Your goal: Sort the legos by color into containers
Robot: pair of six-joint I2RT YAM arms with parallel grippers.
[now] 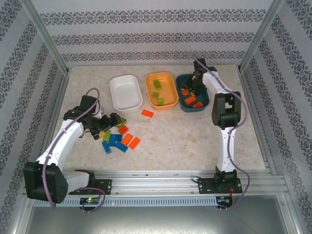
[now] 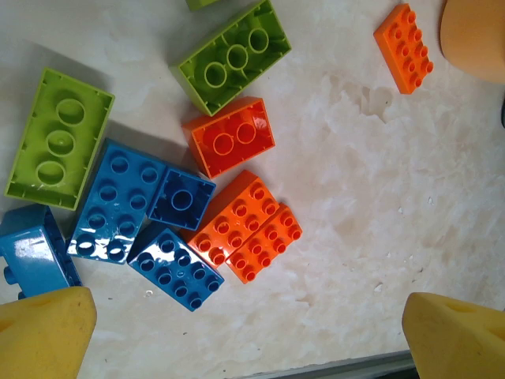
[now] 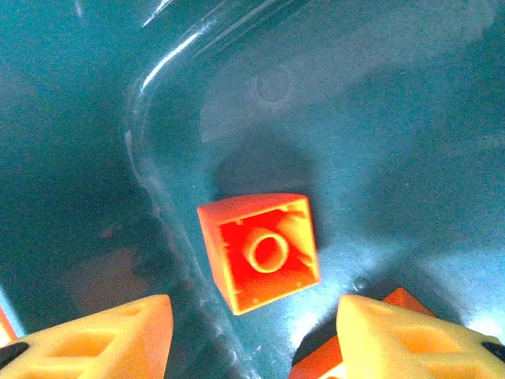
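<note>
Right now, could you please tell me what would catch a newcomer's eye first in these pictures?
The bright heap of blue, orange and lime legos lies on the table at near left, under the open left hand. Farther back stand a white dish, an orange dish holding green bricks, and a dark teal dish, where the open right hand hovers over an upturned orange brick.

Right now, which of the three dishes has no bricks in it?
The white dish, leftmost in the row. The orange dish holds green bricks and the teal dish holds orange ones.
</note>
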